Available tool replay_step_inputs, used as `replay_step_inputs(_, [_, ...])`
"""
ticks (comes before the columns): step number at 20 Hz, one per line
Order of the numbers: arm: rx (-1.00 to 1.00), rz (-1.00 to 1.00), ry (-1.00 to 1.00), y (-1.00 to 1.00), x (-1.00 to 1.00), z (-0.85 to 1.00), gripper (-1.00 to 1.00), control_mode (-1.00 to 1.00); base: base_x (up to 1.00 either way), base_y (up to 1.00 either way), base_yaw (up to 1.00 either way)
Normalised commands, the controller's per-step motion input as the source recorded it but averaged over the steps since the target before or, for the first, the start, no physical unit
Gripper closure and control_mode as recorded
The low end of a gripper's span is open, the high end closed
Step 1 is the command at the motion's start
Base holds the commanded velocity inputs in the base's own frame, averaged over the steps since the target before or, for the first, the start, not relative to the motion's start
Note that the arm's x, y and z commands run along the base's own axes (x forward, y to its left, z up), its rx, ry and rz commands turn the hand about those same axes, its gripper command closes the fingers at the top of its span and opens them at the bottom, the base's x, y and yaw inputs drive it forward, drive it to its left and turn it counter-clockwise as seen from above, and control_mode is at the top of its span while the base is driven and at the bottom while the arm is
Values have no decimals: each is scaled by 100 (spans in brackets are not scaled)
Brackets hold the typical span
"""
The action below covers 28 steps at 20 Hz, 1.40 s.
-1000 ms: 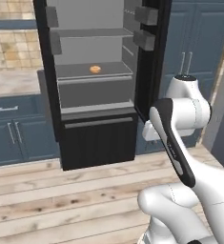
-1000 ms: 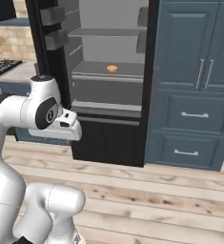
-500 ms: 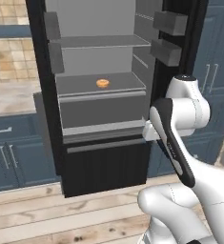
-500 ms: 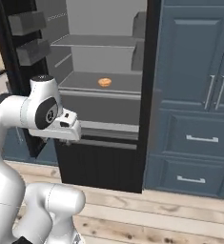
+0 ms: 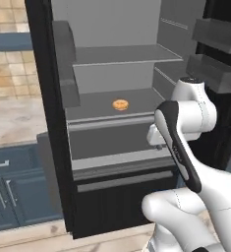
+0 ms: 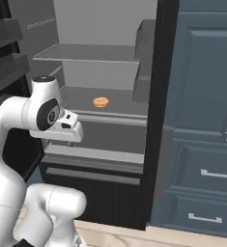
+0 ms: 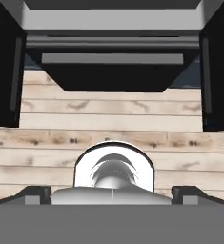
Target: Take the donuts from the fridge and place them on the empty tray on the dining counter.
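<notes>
Hand view: wooden plank floor (image 7: 108, 128) below the open fridge (image 7: 111, 71).

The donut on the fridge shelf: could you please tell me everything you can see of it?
The donut is a small, round, orange-tan glazed ring. It lies flat on a grey middle shelf of the open fridge, toward the shelf's middle and set back from its front edge. Nothing else touches it. It looks whole, but it is too small to show finer detail.
</notes>
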Motion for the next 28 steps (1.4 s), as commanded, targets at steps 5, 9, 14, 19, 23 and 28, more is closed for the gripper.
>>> replay_step_inputs(5, [0,0,0,0,0,0,-100,100,70,47,0])
replay_step_inputs(9, [0,0,0,0,0,0,-100,100,78,4,0])
replay_step_inputs(14, [0,0,0,0,0,0,-100,100,91,-9,1])
replay_step_inputs(19, [0,0,3,-22,9,-20,-100,-100,22,-4,1])
replay_step_inputs(23, [1,0,0,-73,24,-16,-100,-100,0,0,0])
replay_step_inputs(28, [3,0,0,-34,81,-5,-100,-100,0,0,0])
